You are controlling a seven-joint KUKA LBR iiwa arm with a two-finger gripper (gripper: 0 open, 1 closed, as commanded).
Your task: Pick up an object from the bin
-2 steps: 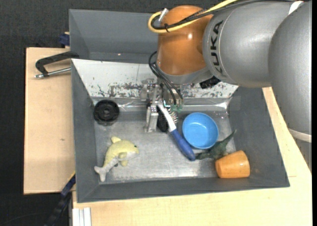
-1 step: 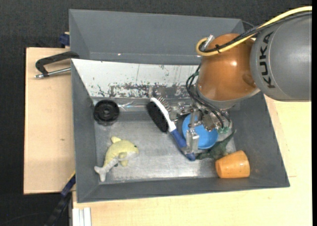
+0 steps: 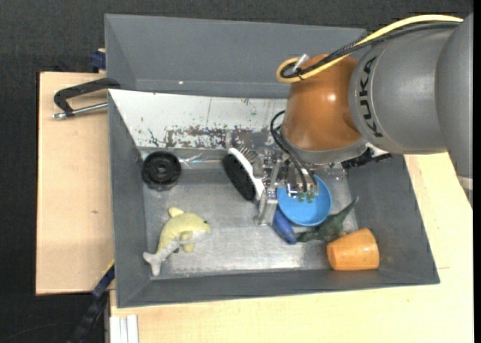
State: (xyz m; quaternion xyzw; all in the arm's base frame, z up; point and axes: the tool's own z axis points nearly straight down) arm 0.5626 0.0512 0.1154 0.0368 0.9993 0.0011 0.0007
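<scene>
My gripper (image 3: pixel 284 200) hangs below the orange wrist cover in the right middle of the bin, open. One silvery finger (image 3: pixel 264 207) comes down just right of a black oval brush (image 3: pixel 240 174). The other finger is over a blue round cup (image 3: pixel 308 209), whose left edge lies between them. A darker blue piece (image 3: pixel 285 227) lies under the cup's lower left side, and a dark green thing (image 3: pixel 331 227) pokes out beside it. An orange cup (image 3: pixel 353 250) lies on its side at the front right.
A yellow dolphin toy (image 3: pixel 176 236) lies at the front left. A black round cap (image 3: pixel 161 169) sits at the back left. Bare bin floor stretches between the dolphin and the brush. The arm covers the bin's back right corner.
</scene>
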